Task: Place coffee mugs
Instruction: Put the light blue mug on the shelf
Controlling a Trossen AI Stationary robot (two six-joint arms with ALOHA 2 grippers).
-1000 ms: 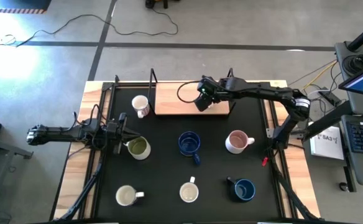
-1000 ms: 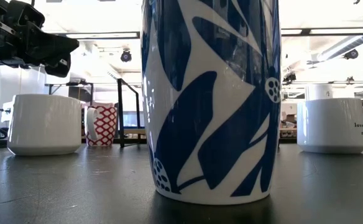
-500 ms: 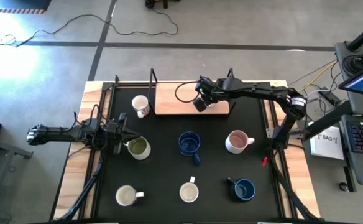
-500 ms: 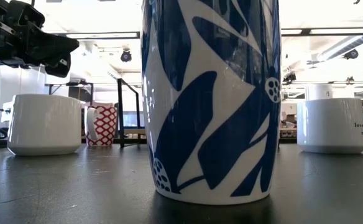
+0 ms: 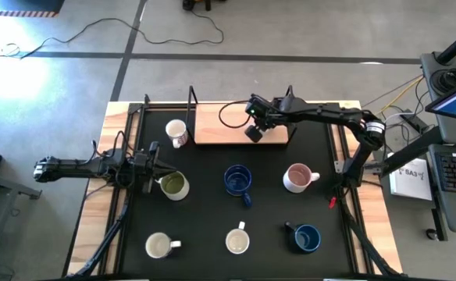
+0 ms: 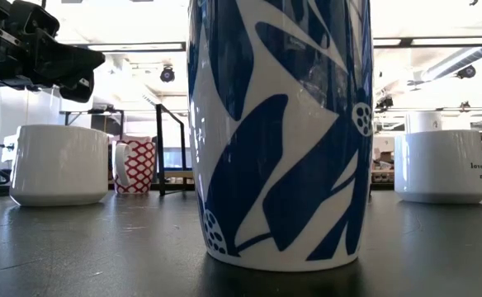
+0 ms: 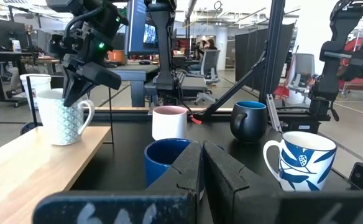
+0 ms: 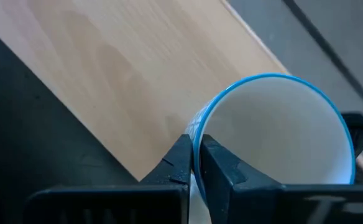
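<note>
A white mug with a blue rim and teal pattern [image 8: 275, 137] [image 7: 57, 121] stands upright on its base on the wooden board [image 5: 212, 129] at the table's far middle. My right gripper [image 5: 253, 131] [image 8: 197, 158] hangs over it, shut on it. My left gripper [image 5: 156, 164] [image 7: 201, 168] waits shut at the left, just beside the olive-green mug [image 5: 173, 186]. Standing on the black mat are a red-print mug [image 5: 177, 133], a blue-patterned mug [image 5: 237, 179], a pinkish mug [image 5: 297, 177], a dark blue mug [image 5: 306, 237], a cream mug and a black mug with a blue inside. My right gripper pinches the mug's blue rim [image 8: 197, 134] with one finger inside the mug and one outside its wall. The fingers slant down at it from above and from the table's right. The mug stays upright with its base on the board.
A black upright frame [image 5: 191, 109] stands at the board's left end. In the low view the blue-patterned mug [image 6: 278, 132] fills the middle, with white mugs [image 6: 59, 163] [image 6: 443, 165] on either side. Bare mat lies between the mugs.
My right gripper has stayed over the board's mug, rolled a little at the wrist, and its fingers have drawn together onto the rim. The mug has not moved.
</note>
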